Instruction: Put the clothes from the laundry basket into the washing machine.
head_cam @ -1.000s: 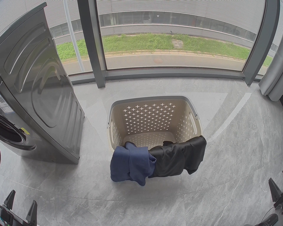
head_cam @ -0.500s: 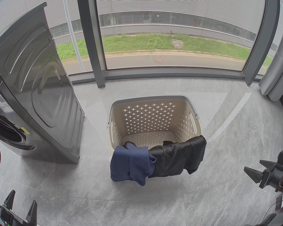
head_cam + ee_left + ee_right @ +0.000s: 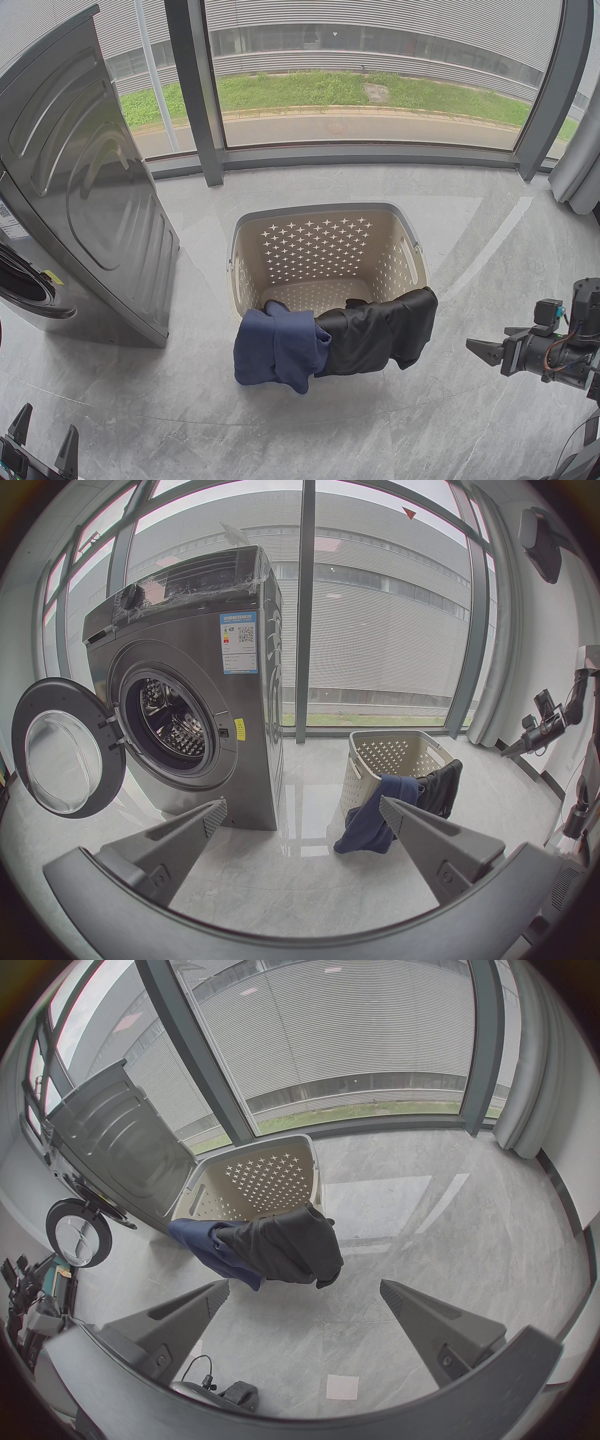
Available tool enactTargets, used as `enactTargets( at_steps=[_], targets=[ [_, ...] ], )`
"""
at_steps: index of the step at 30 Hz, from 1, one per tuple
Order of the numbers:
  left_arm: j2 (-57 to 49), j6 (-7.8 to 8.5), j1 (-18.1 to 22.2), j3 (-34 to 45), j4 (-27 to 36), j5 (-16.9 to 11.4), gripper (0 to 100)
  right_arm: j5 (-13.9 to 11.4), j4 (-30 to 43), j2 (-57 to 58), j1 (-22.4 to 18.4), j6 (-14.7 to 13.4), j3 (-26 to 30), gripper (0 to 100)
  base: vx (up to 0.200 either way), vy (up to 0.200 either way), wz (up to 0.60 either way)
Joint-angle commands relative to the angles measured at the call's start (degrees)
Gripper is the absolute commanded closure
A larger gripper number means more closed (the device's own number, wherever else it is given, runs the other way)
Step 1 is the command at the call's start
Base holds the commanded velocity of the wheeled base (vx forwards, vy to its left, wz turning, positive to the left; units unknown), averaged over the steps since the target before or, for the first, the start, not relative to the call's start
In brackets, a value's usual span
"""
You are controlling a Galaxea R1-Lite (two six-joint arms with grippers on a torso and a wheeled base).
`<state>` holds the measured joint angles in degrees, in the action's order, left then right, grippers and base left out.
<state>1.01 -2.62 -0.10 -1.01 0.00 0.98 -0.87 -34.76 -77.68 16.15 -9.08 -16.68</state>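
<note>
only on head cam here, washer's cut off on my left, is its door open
Observer: Yes, the left wrist view shows the door of the washing machine swung wide open.
Operator: anything in the drum
Observer: The drum looks empty, bare metal only.
Operator: right gripper's side on for me, open or shut
Observer: Open; the right wrist view shows the right gripper with fingers apart, nothing between them.

I saw a cream laundry basket (image 3: 325, 250) with star-shaped cutouts and a grey rim, a navy garment (image 3: 275, 350), a black garment (image 3: 375, 337), a dark grey washing machine (image 3: 94, 187) and a pale grey veined floor (image 3: 312, 431).
</note>
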Motion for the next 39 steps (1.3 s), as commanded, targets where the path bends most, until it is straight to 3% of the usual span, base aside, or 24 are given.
enactTargets(
  at_steps=[1, 5, 14, 25, 39],
  targets=[
    [-0.92, -0.02, 0.01, 0.92, 0.00, -0.01, 0, 2.27, -6.90, -12.67, 3.01, -1.82, -0.37, 0, 0.000, 0.000, 0.00],
    [-0.92, -0.02, 0.01, 0.92, 0.00, -0.01, 0, 2.62, -13.32, -18.65, 3.36, -1.73, -1.60, 0, 0.000, 0.000, 0.00],
    [-0.92, -0.02, 0.01, 0.92, 0.00, -0.01, 0, 2.80, -18.33, -28.41, 4.33, -1.82, -5.82, 0, 0.000, 0.000, 0.00],
    [-0.92, -0.02, 0.01, 0.92, 0.00, 0.08, 0, 4.21, -18.68, -34.65, 6.70, -2.61, -11.54, 0, 0.000, 0.000, 0.00],
    [-0.92, -0.02, 0.01, 0.92, 0.00, 0.08, 0, 4.21, -18.77, -40.62, 6.08, -2.87, -18.48, 0, 0.000, 0.000, 0.00]
  ],
)
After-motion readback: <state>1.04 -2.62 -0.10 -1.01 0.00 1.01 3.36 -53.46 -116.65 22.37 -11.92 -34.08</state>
